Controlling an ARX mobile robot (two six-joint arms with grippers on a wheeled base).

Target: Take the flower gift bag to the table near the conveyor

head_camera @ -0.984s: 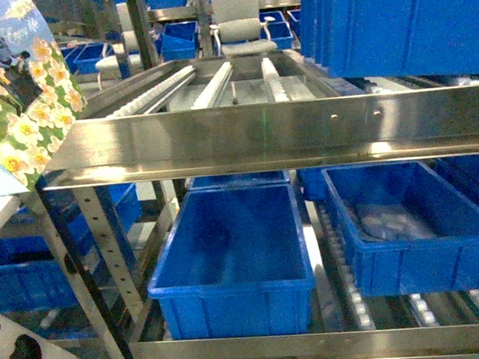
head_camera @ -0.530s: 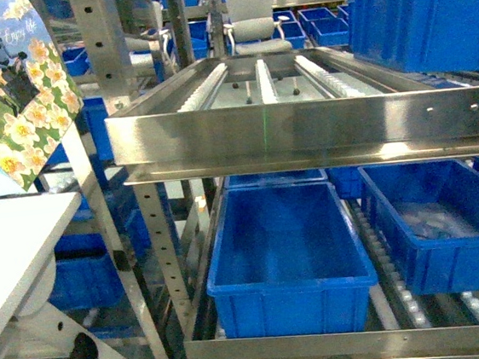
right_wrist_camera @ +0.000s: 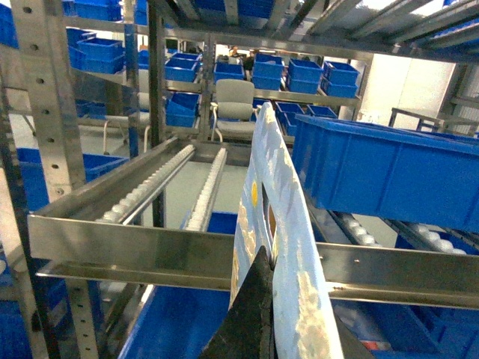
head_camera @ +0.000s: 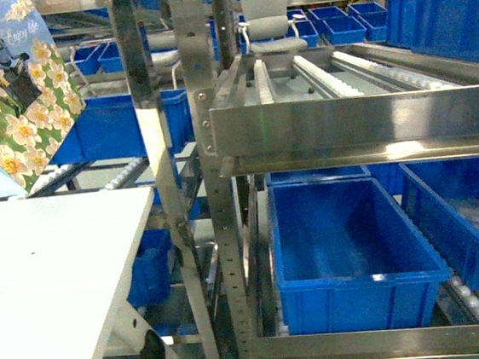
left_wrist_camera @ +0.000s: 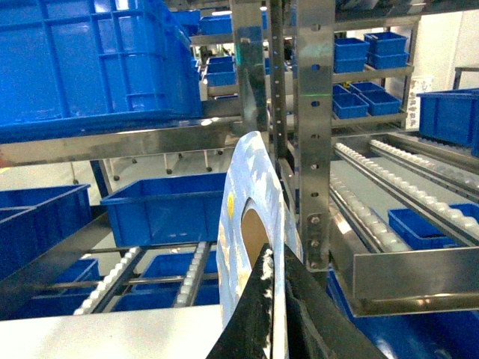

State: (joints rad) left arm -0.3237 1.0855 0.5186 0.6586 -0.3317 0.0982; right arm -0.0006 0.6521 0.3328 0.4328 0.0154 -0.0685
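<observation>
The flower gift bag (head_camera: 10, 96), with daisies and dark figures on it, hangs at the top left of the head view, above the far edge of the white table (head_camera: 45, 286). No gripper shows in that view. In the left wrist view my left gripper (left_wrist_camera: 274, 314) is shut on the bag's (left_wrist_camera: 251, 194) thin paper edge beside the handle hole, with the table (left_wrist_camera: 105, 333) below left. My right gripper (right_wrist_camera: 271, 299) is shut on a pale-blue bag edge (right_wrist_camera: 296, 247) with yellow patches. I cannot tell if it is the same bag. The conveyor (head_camera: 362, 124) stands right of the table.
Upright steel posts (head_camera: 155, 154) stand between table and conveyor. Blue bins (head_camera: 341, 246) sit on the lower roller rows, and one big bin (right_wrist_camera: 389, 172) on the upper right. A grey office chair (head_camera: 270, 26) stands behind the racking. More bins (left_wrist_camera: 90, 60) fill the shelves at left.
The head view has swung left. The conveyor frame and bins slid right in the view, and much more of the white table now shows. The bag stays at the top left.
</observation>
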